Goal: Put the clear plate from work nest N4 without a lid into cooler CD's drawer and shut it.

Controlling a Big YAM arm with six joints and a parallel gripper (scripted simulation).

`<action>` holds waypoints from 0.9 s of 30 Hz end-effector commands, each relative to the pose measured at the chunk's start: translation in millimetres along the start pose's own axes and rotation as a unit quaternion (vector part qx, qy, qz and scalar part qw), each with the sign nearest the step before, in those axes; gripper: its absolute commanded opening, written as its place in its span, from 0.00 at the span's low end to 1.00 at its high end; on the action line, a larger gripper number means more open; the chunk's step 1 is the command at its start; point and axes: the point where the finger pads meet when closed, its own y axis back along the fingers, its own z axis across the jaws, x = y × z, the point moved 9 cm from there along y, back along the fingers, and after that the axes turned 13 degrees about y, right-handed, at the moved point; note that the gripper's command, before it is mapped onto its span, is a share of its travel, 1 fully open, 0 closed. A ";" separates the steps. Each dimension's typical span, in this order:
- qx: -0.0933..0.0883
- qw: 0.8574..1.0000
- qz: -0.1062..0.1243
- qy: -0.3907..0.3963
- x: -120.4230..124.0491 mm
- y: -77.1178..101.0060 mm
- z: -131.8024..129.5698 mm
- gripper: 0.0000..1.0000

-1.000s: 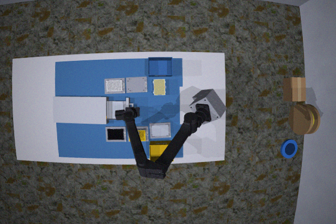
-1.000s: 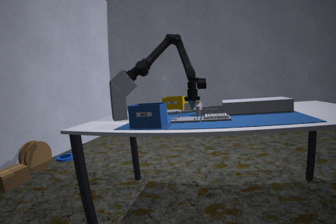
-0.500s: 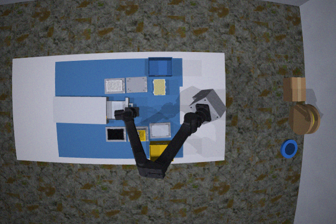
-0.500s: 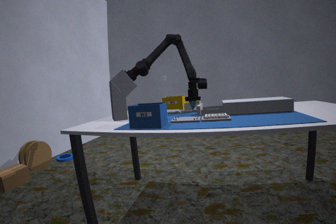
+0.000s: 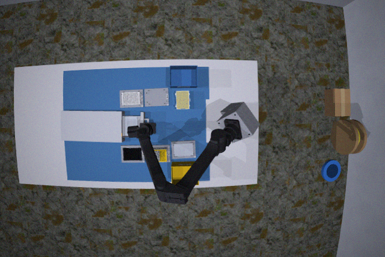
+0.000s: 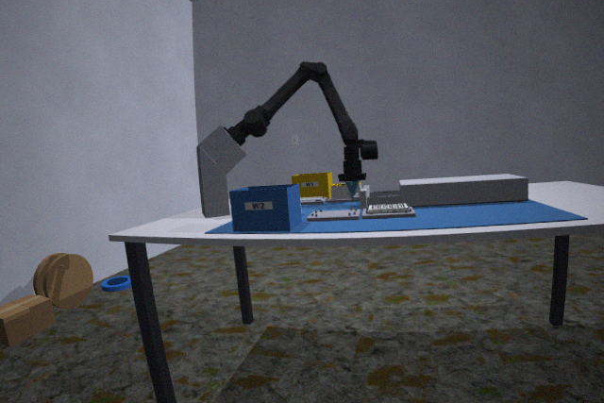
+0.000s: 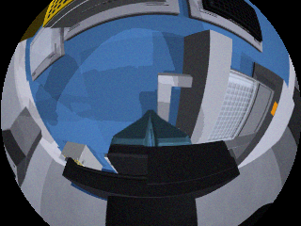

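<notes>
The cooler CD point(image 5: 91, 126) is a long grey box on the bench; it also shows in the exterior view point(image 6: 463, 189). Its drawer stands partly open toward the arm's base. A clear welled plate point(image 7: 241, 107) lies flat inside it, right way up. An amber lamp point(image 7: 274, 108) glows on the cooler's front. The drawer's grey front panel point(image 7: 207, 85) carries a pale bar handle point(image 7: 172, 85). My gripper point(image 7: 150, 114) point(image 5: 144, 123) point(image 6: 352, 187) is shut and empty. It points down just in front of the handle, low over the blue mat.
Behind the cooler stand a white welled plate point(image 5: 131, 97), a flat grey stand with small pegs, a yellow tip box point(image 5: 182, 99) and a blue bin point(image 5: 183, 76). In front are a black plate point(image 5: 132, 153), an empty nest point(image 5: 183, 149) and a yellow bin point(image 5: 181, 170).
</notes>
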 end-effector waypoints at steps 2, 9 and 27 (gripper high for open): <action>0.023 1.000 0.014 0.005 14.5 11.6 -24.4 0.00; 0.024 1.000 0.014 0.005 17.3 11.4 -33.7 0.00; 0.035 0.999 0.015 0.011 14.0 17.3 -39.3 0.00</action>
